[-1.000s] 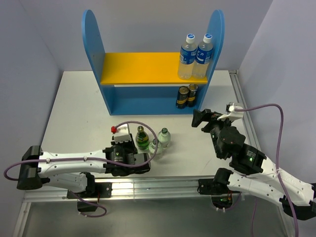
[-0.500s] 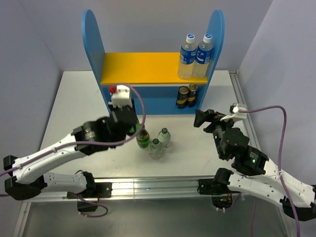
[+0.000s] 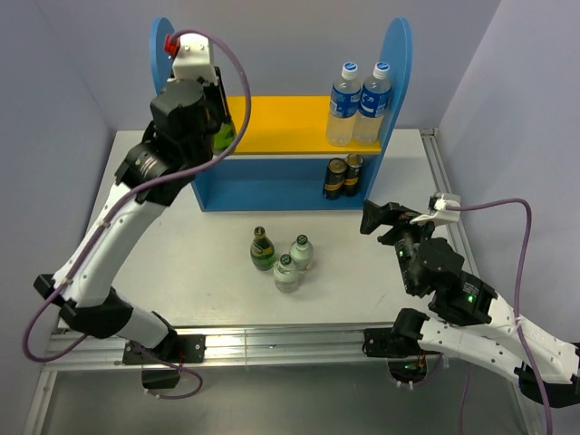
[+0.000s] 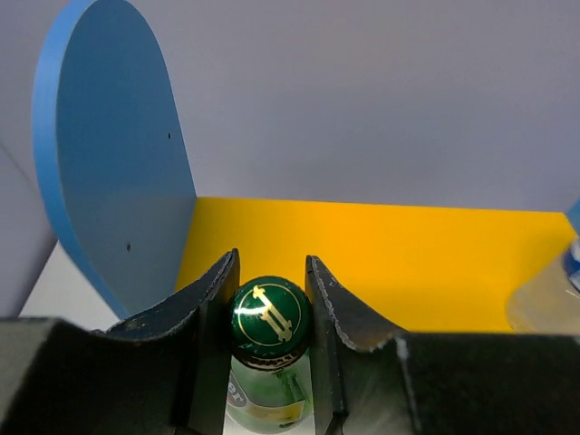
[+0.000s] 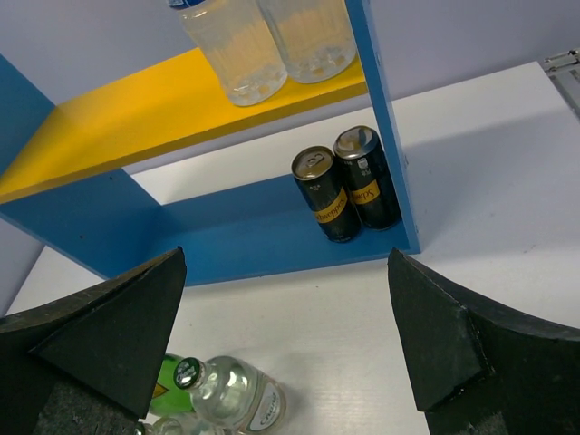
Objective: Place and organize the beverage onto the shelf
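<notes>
Left claw (image 4: 271, 272) is clamped on a green bottle (image 4: 269, 313) held at the left end of the shelf's (image 3: 400, 63) yellow board (image 3: 272, 124) (right claw (image 5: 285, 340) spread, nothing in it), while 2 water bottles (image 3: 358, 101) and 2 cans (image 3: 343, 177) are shelved and 3 bottles (image 3: 283, 258) are left on the table (image 3: 163, 227).

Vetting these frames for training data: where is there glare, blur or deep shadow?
Top external: sharp, with glare along the table near edge. Left wrist: green bottle cap crisp with a glint, water bottle at the right edge soft. Right wrist: cans sharp, fingers dark, soft-edged.
</notes>
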